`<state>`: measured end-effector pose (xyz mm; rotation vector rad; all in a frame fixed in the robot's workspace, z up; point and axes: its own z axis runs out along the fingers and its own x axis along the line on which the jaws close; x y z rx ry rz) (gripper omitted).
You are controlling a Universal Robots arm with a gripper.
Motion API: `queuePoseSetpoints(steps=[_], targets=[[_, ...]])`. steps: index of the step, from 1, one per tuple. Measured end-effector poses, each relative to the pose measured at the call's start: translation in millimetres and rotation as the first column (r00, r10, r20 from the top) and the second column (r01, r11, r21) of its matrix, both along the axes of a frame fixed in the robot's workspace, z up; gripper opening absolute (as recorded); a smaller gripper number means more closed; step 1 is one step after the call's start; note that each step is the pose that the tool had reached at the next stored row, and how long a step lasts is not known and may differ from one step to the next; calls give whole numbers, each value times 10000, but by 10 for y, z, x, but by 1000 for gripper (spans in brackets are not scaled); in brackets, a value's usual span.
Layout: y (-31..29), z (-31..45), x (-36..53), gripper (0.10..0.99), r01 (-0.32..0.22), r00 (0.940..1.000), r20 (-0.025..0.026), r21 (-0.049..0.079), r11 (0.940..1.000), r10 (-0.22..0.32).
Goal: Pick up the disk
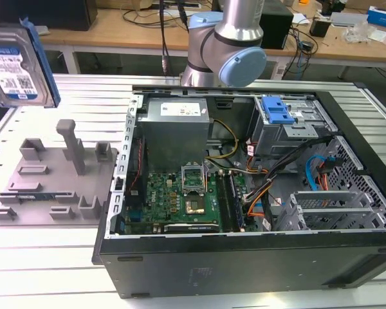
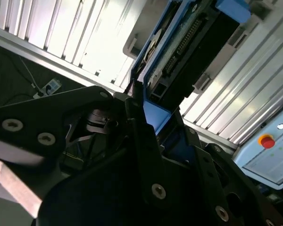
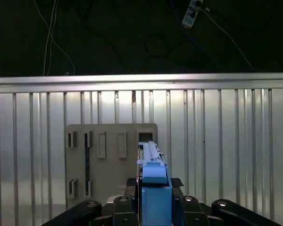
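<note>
First wrist view: disk (image 3: 153,181) clamped edge-on between closed gripper (image 3: 154,207) fingers, raised well above grey fixture tray (image 3: 111,162) on slatted table (image 3: 226,155). Exterior view: disk (image 1: 19,64) aloft beyond tray (image 1: 51,187), away from open computer case (image 1: 244,193). Best kept gripped firmly and level, clear of tray posts.

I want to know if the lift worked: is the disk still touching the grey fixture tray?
Apart. In the exterior view the disk hangs in the air, well above the grey fixture tray, with bare table visible between them.
</note>
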<state>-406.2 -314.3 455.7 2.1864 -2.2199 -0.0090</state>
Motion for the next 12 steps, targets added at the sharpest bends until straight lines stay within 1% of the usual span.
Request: queuePoseSetpoints(steps=[2, 3, 5, 6, 12], targets=[[0, 94, 0, 365, 0, 10000, 1, 0, 10000, 0], [0, 178, 0, 365, 0, 10000, 1, 0, 10000, 0], [0, 257, 0, 365, 0, 10000, 1, 0, 10000, 0], [0, 276, 0, 365, 0, 10000, 1, 0, 10000, 0], [0, 278, 0, 365, 0, 10000, 0, 0, 10000, 0]])
